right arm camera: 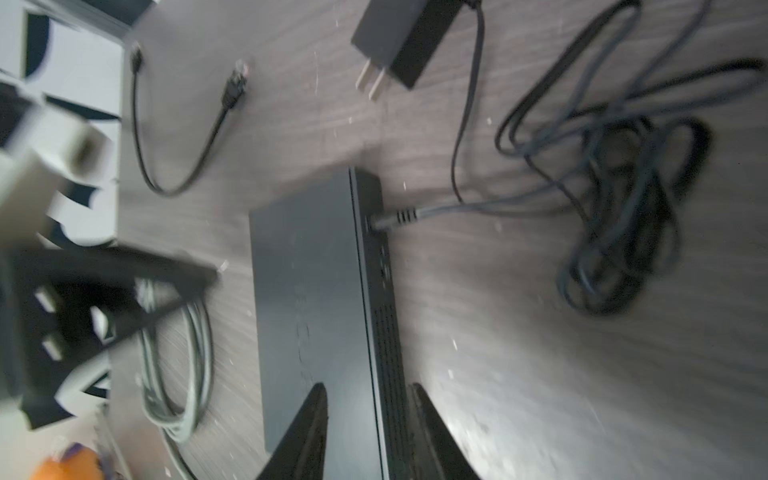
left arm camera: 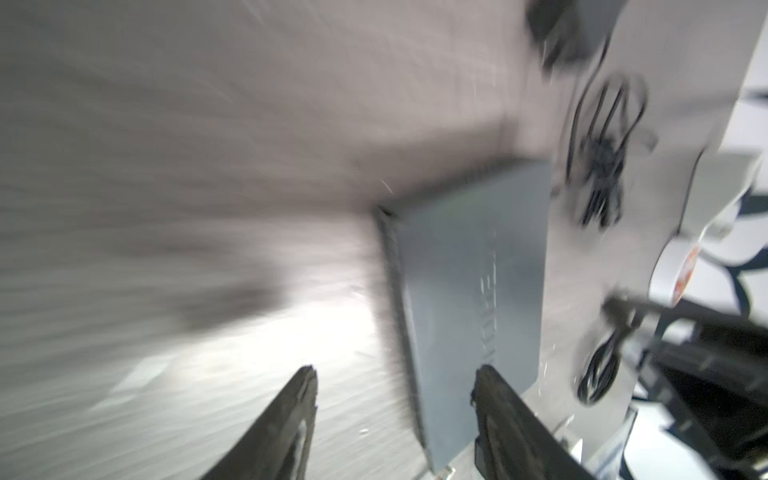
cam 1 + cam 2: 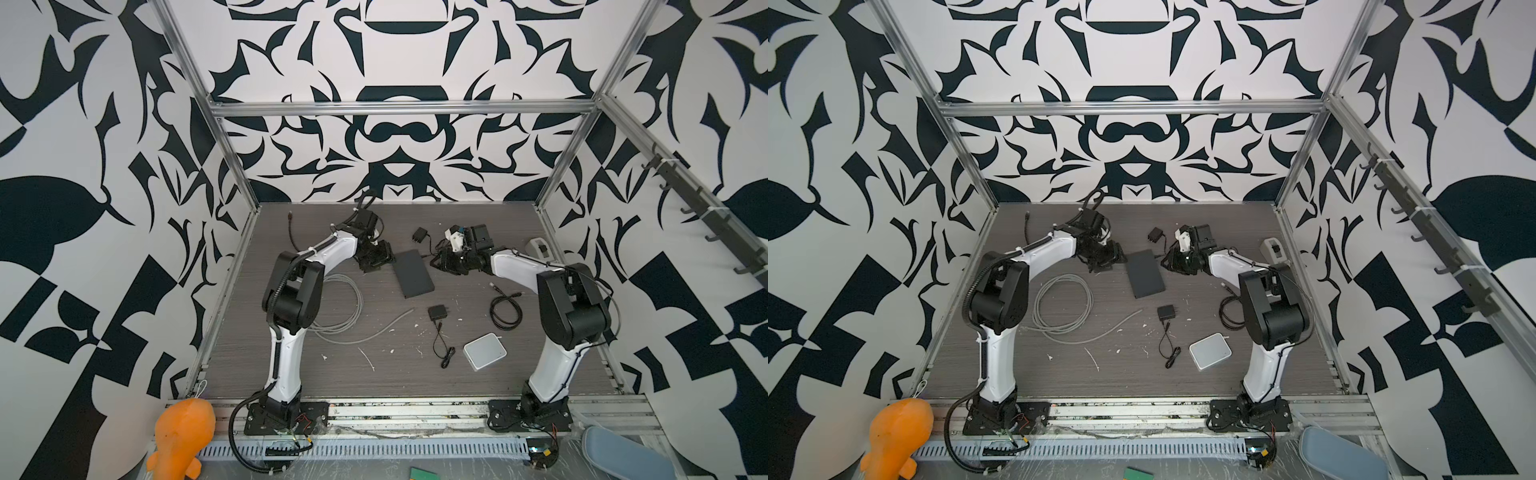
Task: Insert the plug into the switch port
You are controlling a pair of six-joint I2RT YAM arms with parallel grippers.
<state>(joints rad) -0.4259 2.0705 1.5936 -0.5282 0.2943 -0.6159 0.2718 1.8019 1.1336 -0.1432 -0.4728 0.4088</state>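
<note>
**Both grippers flanked the switch, with the plug seated in its edge port.**

In both top views the black switch (image 3: 413,273) (image 3: 1145,274) lay flat on the table (image 3: 374,386). The left gripper (image 3: 374,259) and right gripper (image 3: 438,264) stood just beside its far corners, probably to steady it from either side. In the left wrist view, the left jaws were spread and empty above the switch's long edge. In the right wrist view, the right jaws stood apart, clamping nothing, over the ported edge. There the plug (image 1: 390,218) sat in the switch port (image 1: 371,221), its grey cable (image 1: 478,205) trailing away.

Grey cable coil (image 3: 358,301) left; white box (image 3: 485,351) front right; orange toy (image 3: 185,432) outside frame.
</note>
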